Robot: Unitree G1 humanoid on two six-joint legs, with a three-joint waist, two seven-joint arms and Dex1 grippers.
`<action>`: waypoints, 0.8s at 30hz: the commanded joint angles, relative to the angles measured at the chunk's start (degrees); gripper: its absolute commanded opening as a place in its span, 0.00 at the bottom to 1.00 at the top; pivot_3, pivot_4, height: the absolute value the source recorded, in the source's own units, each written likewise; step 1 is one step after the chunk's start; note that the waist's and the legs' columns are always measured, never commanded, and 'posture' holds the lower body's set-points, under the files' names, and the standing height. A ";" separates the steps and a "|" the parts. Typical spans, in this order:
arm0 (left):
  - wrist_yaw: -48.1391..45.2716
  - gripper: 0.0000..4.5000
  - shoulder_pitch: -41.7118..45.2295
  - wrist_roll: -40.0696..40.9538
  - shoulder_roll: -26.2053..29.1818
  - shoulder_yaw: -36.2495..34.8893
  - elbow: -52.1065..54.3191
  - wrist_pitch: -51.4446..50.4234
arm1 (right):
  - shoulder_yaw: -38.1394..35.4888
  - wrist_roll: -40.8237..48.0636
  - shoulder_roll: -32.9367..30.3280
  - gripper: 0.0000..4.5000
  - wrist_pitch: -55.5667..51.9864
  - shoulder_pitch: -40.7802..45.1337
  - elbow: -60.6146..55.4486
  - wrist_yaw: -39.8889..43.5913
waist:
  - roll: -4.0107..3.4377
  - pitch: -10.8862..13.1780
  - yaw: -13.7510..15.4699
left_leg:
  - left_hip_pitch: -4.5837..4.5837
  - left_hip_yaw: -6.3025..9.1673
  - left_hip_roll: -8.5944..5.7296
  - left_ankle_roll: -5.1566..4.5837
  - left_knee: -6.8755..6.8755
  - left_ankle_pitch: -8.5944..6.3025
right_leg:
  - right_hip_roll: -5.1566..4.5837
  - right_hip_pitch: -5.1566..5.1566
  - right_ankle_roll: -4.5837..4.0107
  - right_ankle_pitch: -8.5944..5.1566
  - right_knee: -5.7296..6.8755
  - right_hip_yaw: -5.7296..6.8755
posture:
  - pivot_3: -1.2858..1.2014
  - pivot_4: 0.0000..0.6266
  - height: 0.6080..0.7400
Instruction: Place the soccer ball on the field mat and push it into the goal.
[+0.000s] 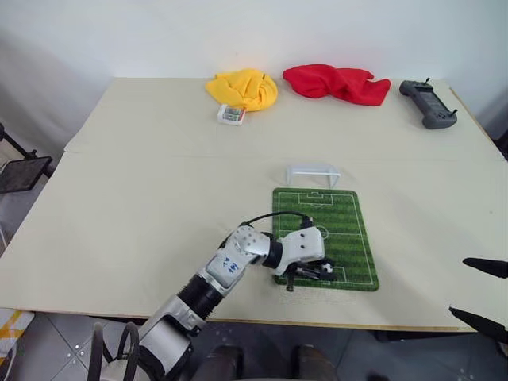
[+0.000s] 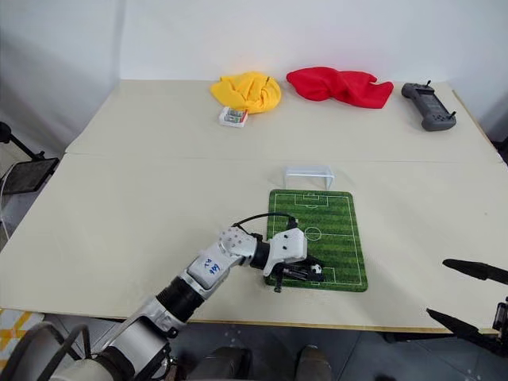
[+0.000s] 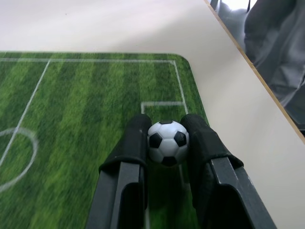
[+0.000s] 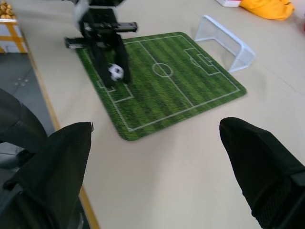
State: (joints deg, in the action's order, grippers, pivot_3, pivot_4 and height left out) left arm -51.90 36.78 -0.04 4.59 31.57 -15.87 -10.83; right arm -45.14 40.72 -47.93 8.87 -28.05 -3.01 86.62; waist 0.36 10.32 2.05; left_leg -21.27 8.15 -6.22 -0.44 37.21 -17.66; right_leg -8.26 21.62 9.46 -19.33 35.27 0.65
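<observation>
Left wrist view showed the left gripper (image 3: 167,143) clamped on the tiny black-and-white soccer ball (image 3: 167,142) over the striped green field mat (image 3: 86,109), near its edge farthest from the small white goal frame (image 1: 313,171) at twelve o'clock, so a careless release could have sent it rolling off, while the right gripper (image 4: 157,167) stood spread apart, empty.

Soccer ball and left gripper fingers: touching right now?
Touching. In the left wrist view, both black fingers press against opposite sides of the soccer ball, no gap showing, above the field mat.

— You're looking at the left arm (image 1: 230,266): silver-white casing, a black ribbed band near the elbow, blue marking on the forearm.
— And that thin black cable (image 1: 274,216) looping over your wrist?
— Yes, it is. Your left gripper (image 3: 167,143) has matte black padded fingers (image 3: 133,145).
</observation>
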 commanded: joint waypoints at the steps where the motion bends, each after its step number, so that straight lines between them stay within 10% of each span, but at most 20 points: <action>1: 2.02 0.19 -1.21 -0.95 -1.30 -0.10 1.57 1.37 | -3.36 1.54 2.47 1.00 -1.01 -4.34 -4.91 0.18 | 0.01 0.01 0.31 | 0.00 0.00 0.00 0.00 0.00 0.00 | 0.00 0.00 0.00 0.00 0.00 0.00 | 0.52 0.24 1.00; 24: 4.09 0.19 -6.27 -4.76 0.61 2.06 11.44 2.03 | -0.95 -0.49 6.65 1.00 -0.21 -6.00 -5.93 -1.10 | -0.06 -0.04 1.15 | 0.06 -0.12 0.01 -0.04 0.01 -0.01 | 0.00 0.00 0.00 0.00 0.00 -0.13 | 0.52 0.24 1.00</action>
State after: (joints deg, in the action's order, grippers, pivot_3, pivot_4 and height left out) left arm -47.80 30.82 -4.73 5.43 33.14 -7.14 -9.15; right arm -45.38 39.65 -41.74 7.87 -34.11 -8.89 85.45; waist 0.30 10.28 3.21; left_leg -21.21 8.04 -6.22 -0.48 37.23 -17.68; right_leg -8.26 21.61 9.47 -19.32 35.27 0.52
